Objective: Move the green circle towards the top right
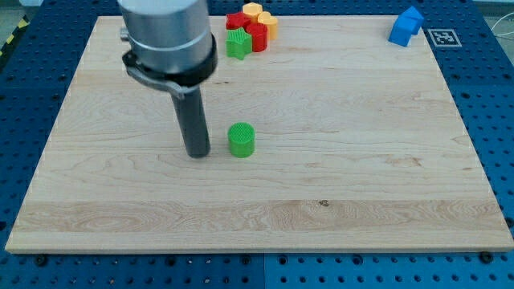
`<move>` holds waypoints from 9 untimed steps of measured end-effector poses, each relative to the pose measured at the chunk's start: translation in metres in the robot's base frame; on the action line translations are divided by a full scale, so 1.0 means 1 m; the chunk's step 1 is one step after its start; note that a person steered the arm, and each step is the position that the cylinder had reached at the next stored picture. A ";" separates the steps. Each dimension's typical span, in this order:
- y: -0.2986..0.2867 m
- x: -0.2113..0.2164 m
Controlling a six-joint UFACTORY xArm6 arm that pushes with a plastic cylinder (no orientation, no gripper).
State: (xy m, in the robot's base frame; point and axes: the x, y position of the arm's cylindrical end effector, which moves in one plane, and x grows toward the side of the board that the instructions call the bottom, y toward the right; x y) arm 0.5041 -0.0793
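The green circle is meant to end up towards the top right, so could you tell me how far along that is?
Nothing looks done yet: the green circle sits near the board's middle, far from the top right where the blue block stands. In hand: my tip is just to the circle's left, a small gap between them. Left: make contact and push it right and up.

No legible text; only a black-and-white fiducial tag beside the board's top-right corner.

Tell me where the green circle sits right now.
The green circle sits left of the board's centre, just to the view's right of my tip, apart from it.
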 end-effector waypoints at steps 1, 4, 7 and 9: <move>0.027 0.002; 0.082 -0.049; 0.128 -0.079; 0.173 -0.100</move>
State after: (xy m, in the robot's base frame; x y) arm 0.4046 0.0942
